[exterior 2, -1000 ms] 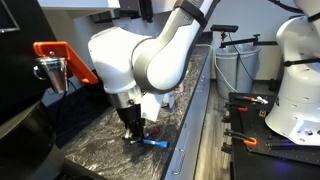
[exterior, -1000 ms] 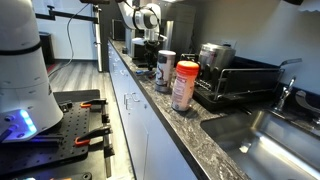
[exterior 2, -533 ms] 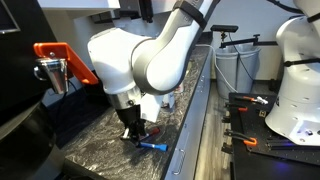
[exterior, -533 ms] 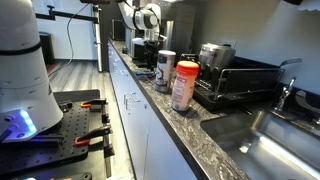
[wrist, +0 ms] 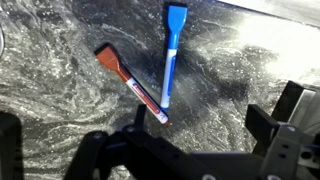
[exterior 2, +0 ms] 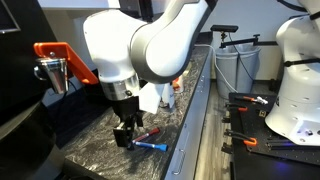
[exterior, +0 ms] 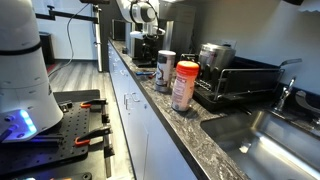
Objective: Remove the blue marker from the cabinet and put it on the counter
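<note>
the orange-lidded canister point(exterior: 184, 85) stands closed on the counter point(exterior: 195, 128) beside a can point(exterior: 166, 70); you can't tell what either holds. your blue marker point(wrist: 171, 58) lies flat on the counter, free of the end effector. in the wrist view its long axis runs almost straight away from the camera, with the broad cap end farthest. its slim end is close to the red marker point(wrist: 128, 83), forming a v. the arm point(exterior 2: 150, 45) bends over with the wrist down, and the end effector point(exterior 2: 125, 137) hangs just above the stone, fingers apart and empty.

Kitchen with speckled stone counter point(exterior: 203, 132), steel sink point(exterior: 278, 138) and dish rack point(exterior: 247, 80)
</note>
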Robot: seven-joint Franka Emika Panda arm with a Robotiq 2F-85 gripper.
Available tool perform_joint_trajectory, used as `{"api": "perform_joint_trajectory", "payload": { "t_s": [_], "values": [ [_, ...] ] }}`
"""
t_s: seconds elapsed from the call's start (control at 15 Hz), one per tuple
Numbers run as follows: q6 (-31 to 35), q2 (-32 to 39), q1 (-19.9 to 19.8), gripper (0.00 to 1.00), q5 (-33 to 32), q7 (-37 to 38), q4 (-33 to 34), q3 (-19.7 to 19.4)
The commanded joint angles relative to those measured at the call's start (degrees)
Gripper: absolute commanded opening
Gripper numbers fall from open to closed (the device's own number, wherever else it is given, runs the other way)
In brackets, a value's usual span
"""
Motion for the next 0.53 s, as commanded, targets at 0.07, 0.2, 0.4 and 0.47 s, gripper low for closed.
{"api": "perform_joint_trajectory", "payload": {
  "t_s": [0.07, 0.2, 0.4, 0.47],
  "values": [
    [-3.75, -9.36, -1.78, 1.0, 4.08, -4.21, -6.05, 1.55],
    [-5.74, -13.63, -2.27, 1.0, 5.54, -5.81, -8.71, 2.0],
    [-9.41, -20.49, -2.68, 1.0, 7.05, -6.97, -12.71, 2.36],
    [-10.84, -22.84, -2.73, 1.0, 7.79, -7.42, -13.92, 2.51]
  ]
}}
